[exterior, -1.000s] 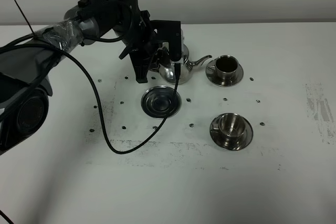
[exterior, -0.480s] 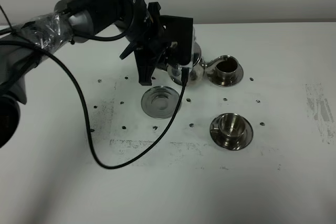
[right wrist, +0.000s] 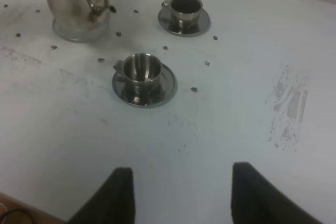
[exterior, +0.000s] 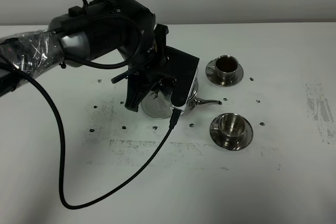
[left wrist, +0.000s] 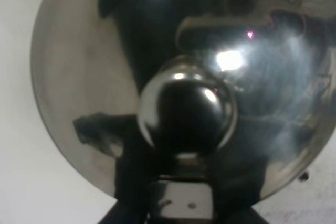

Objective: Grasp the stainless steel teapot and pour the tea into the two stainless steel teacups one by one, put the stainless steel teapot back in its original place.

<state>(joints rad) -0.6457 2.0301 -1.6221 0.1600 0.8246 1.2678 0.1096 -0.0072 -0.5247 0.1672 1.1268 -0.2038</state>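
My left gripper (exterior: 174,91) is shut on the stainless steel teapot (exterior: 192,98) and holds it over the cupless steel dish (exterior: 151,107), which the arm mostly hides. Whether the pot rests on the dish I cannot tell. Its spout (exterior: 209,101) points right, just short of the near teacup (exterior: 231,125). The far teacup (exterior: 227,65) on its saucer holds dark liquid. The teapot's domed lid and knob (left wrist: 186,111) fill the left wrist view. The right wrist view shows the teapot (right wrist: 79,3), the near teacup (right wrist: 142,69), the far teacup (right wrist: 185,6) and my right gripper (right wrist: 181,195), open and empty.
A black cable (exterior: 105,187) loops from the left arm across the table's front left. Small dark dots (exterior: 191,125) mark the white table around the cups. A scuffed patch (exterior: 320,108) lies at the right edge.
My left gripper has carried the teapot from beside the far teacup back toward the front, over the dish. The spout now points toward the near teacup.
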